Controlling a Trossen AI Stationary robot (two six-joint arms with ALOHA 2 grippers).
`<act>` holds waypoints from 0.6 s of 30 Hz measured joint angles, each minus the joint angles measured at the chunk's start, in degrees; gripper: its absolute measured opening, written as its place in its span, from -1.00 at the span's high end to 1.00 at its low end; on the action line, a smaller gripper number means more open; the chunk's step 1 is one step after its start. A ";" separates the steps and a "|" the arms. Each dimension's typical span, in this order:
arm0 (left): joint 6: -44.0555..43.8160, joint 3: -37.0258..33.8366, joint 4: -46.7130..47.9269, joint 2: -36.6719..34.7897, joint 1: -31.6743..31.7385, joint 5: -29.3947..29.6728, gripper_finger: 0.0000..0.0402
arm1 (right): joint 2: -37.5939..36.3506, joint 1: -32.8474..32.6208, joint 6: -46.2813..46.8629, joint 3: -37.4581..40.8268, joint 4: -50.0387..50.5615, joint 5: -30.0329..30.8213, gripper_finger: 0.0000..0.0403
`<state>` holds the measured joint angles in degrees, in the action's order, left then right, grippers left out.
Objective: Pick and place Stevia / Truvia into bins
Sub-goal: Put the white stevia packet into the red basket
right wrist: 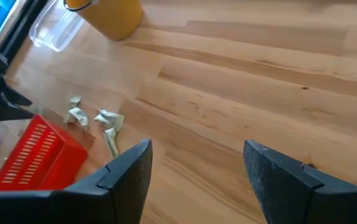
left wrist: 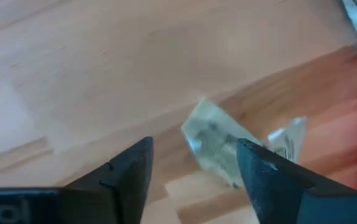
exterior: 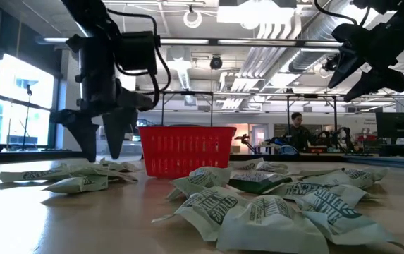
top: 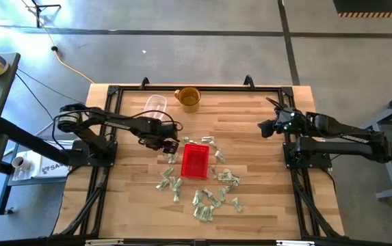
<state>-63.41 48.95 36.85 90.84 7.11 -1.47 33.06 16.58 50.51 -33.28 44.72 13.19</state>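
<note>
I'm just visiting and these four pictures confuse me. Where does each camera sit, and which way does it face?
High view: overhead, facing straight down on the wooden table; both arms show.
Low view: at tabletop height, facing across pale green-and-white paper packets into the room; both hands hang from above.
Left wrist view: on the left arm, facing down past its open left hand at a packet.
Right wrist view: on the right arm, past its open right hand.
The high, low and right wrist views share the small red plastic basket.
</note>
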 joint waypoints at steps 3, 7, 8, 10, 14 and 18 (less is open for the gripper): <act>0.02 0.02 -2.42 1.30 0.00 0.44 -0.10 | 0.00 0.00 -0.52 0.00 -0.04 1.08 -0.21; 0.02 0.02 -2.94 2.26 0.00 1.00 0.20 | 0.00 0.00 -1.49 0.00 -0.04 1.42 -0.21; 0.03 0.02 -2.69 2.26 0.00 1.12 0.28 | 0.00 0.00 -1.64 0.00 -0.04 1.42 -0.21; 0.05 0.02 -2.22 2.29 0.00 1.43 0.45 | 0.00 0.00 -1.73 0.00 -0.04 1.42 -0.21; 0.13 0.02 -1.41 2.33 0.00 1.58 0.83 | 0.00 0.00 -1.73 0.00 -0.04 1.42 -0.21; 0.52 0.96 -1.54 2.20 0.00 0.98 0.88 | 0.00 0.00 -1.69 0.00 -0.04 1.42 -0.21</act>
<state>-62.89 49.91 35.31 93.03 7.11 -0.49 33.06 16.58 48.82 -33.28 44.69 14.61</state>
